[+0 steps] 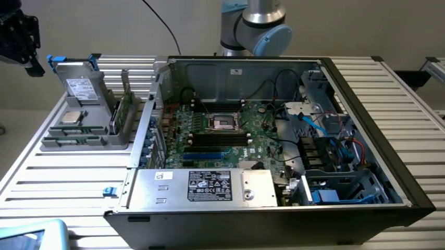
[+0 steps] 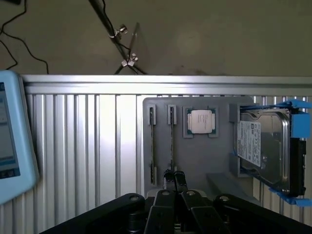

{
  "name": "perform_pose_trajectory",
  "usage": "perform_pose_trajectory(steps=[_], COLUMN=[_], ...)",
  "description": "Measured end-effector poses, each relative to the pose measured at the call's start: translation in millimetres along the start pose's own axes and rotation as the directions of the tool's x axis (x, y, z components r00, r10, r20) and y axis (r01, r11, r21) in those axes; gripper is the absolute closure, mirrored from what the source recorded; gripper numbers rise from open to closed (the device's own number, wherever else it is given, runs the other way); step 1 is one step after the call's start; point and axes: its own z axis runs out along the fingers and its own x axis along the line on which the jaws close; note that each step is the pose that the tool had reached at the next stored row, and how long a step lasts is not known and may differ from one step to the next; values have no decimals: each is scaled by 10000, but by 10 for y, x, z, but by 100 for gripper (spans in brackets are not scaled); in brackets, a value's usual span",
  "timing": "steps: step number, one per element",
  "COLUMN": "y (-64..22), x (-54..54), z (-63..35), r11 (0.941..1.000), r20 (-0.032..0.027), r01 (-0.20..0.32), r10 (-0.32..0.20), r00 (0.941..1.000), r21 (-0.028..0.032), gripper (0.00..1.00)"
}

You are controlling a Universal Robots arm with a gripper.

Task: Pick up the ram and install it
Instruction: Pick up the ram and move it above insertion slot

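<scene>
1. The hand (image 2: pixel 174 177) is hanging clenched, its fingers pressed together and grasping nothing.
2. The ram (image 2: pixel 171 139) is standing on edge in a slot of the gray holder (image 2: pixel 195 161). It is below the hand and apart from it, and its near end is lining up with the fingertips.
3. A second stick (image 2: pixel 152 141) is standing in the next slot, just beside the ram.
4. A CPU (image 2: pixel 201 122) is lying flat in the holder, on the ram's other side. A drive (image 2: pixel 263 146) in a blue bracket is standing farther that way.
5. The holder is resting on the ribbed worktop (image 2: pixel 87 146). A tablet (image 2: pixel 12 136) is lying well apart from the hand, beyond the second stick.
6. The open case (image 1: pixel 230 221) is sitting on the worktop on the far side of the holder from the hand, its board (image 1: pixel 208 130) facing up.
</scene>
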Motion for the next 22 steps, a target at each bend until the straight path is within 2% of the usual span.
perform_pose_trajectory(steps=[3,5,6,8,10,11,15,22], y=[0,0,0,-1,-8,-20,-129,-138], x=[0,0,0,0,0,0,2,18], z=[0,0,0,6,16,27,83,210], r11=[10000,10000,10000,10000,10000,10000,10000,10000], r20=[-1,-1,-1,-1,-2,-1,-6,-7], r01=[21,21,21,21,34,42,89,91], r10=[-21,-21,-21,-21,-34,-42,-89,-91], r00=[10000,10000,10000,10000,10000,10000,10000,10000], r21=[-1,-1,0,0,7,8,7,6], gripper=[87,75,75,63,63,57,57,57])
